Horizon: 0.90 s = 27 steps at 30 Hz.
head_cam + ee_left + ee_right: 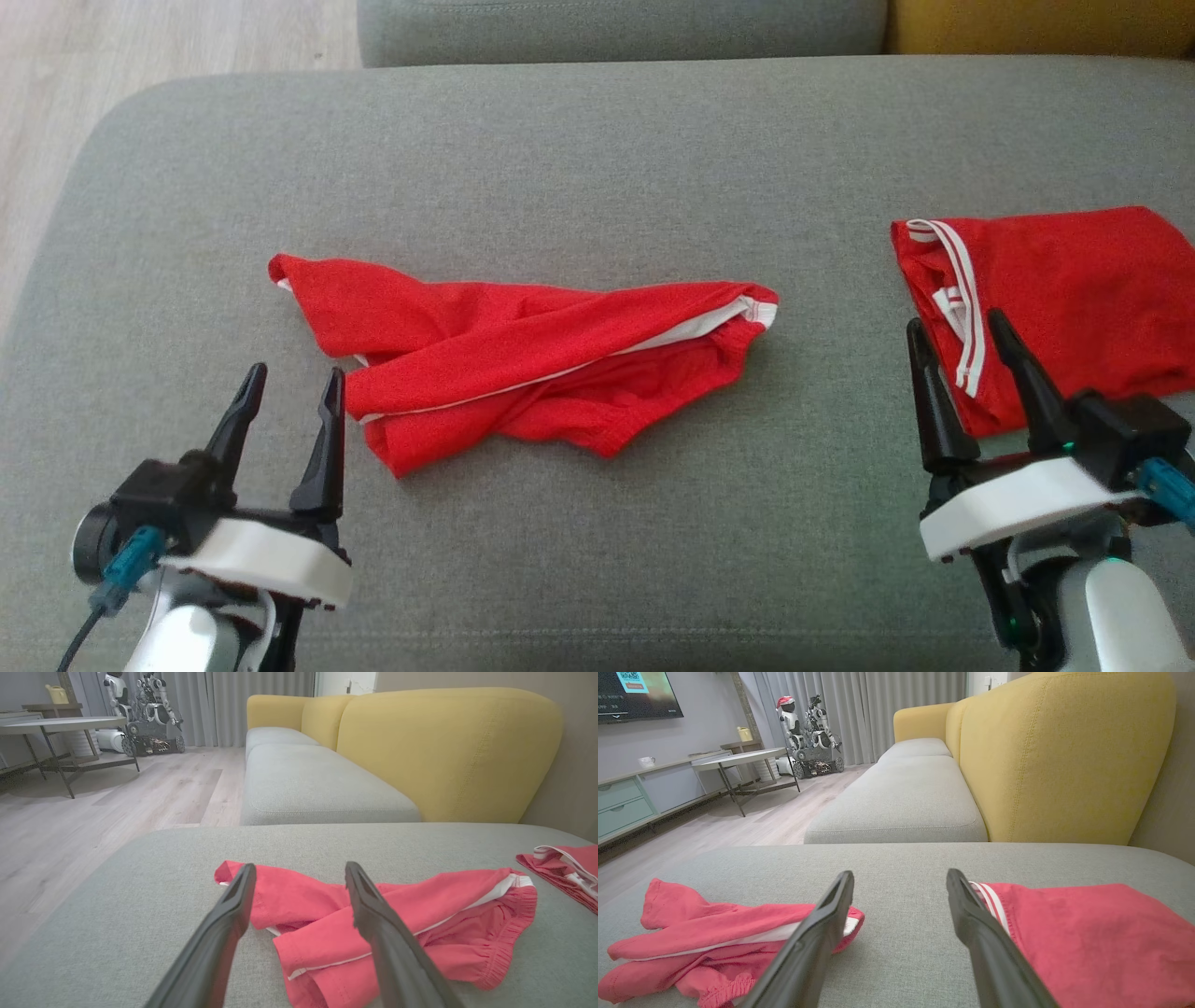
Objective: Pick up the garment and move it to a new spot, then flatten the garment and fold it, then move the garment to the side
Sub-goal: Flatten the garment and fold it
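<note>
The garment (523, 359) lies crumpled in the middle of the cushion (560, 168), untouched. The left gripper (291, 378) hangs spread just beside its corner; the right gripper (957, 322), spread too, is by a folded pile (1074, 289). I'd pinch a bunched ridge, not one thin layer

**Q:** What kind of place is this?
**A:** A living room, home-style. In front of me is a sofa with grey seat cushions (597, 140) and a yellow backrest (1064, 756).
**Q:** Supporting detail?
**A:** Pale wood floor (93, 812); full-length grey curtains (878, 700); a wall television (635, 693) above a low drawer cabinet (626, 802); a metal-legged table (738, 758). Other robots (808, 732) stand parked by the curtains.
</note>
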{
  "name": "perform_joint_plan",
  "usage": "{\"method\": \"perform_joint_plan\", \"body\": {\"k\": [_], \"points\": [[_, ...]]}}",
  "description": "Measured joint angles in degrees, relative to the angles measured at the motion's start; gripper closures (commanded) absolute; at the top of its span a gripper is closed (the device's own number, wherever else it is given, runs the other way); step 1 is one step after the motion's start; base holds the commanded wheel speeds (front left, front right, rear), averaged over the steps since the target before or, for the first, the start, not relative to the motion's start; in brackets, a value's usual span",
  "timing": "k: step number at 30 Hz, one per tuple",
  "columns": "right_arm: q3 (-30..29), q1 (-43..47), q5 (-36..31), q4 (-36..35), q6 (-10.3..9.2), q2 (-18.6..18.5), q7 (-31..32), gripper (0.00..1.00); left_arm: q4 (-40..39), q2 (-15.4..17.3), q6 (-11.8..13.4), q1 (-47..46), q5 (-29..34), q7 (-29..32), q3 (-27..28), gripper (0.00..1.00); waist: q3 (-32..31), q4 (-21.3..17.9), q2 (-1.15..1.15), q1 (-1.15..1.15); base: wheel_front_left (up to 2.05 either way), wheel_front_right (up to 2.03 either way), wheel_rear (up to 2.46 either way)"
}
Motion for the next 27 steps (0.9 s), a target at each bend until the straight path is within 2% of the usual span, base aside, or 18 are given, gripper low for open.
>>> {"method": "perform_joint_plan", "body": {"k": [3,7,17,22,27], "points": [[0.0,0.0,0.1,0.0,0.00,0.0,0.0,0.00,0.3,0.1,-0.1,-0.1,-0.9,1.1,0.0,0.00,0.4,0.0,0.00,0.00,0.00,0.00,0.00],[0.2,0.0,0.7,0.0,0.00,0.0,0.0,0.00,2.6,-0.1,-1.6,-1.0,-3.0,3.0,-0.4,0.00,1.1,-0.1,0.00,0.00,0.00,0.00,0.00],[1.2,-0.3,1.8,0.6,0.00,0.0,-0.1,0.00,18.5,-2.3,-8.7,-8.5,-12.4,8.5,-0.6,0.00,4.2,-1.6,0.00,0.00,0.00,0.00,0.00],[1.4,-0.5,2.3,1.1,0.00,0.0,-0.5,0.00,24.8,-2.9,-11.2,-11.5,-16.1,8.7,0.0,0.00,5.4,-2.5,0.00,0.00,0.00,0.00,0.00],[1.4,-1.6,2.7,1.3,0.00,0.0,-0.7,0.00,28.5,-2.9,-12.2,-13.7,-18.1,9.3,-0.8,0.00,6.4,-3.0,0.00,0.00,0.00,0.00,0.00]]}}
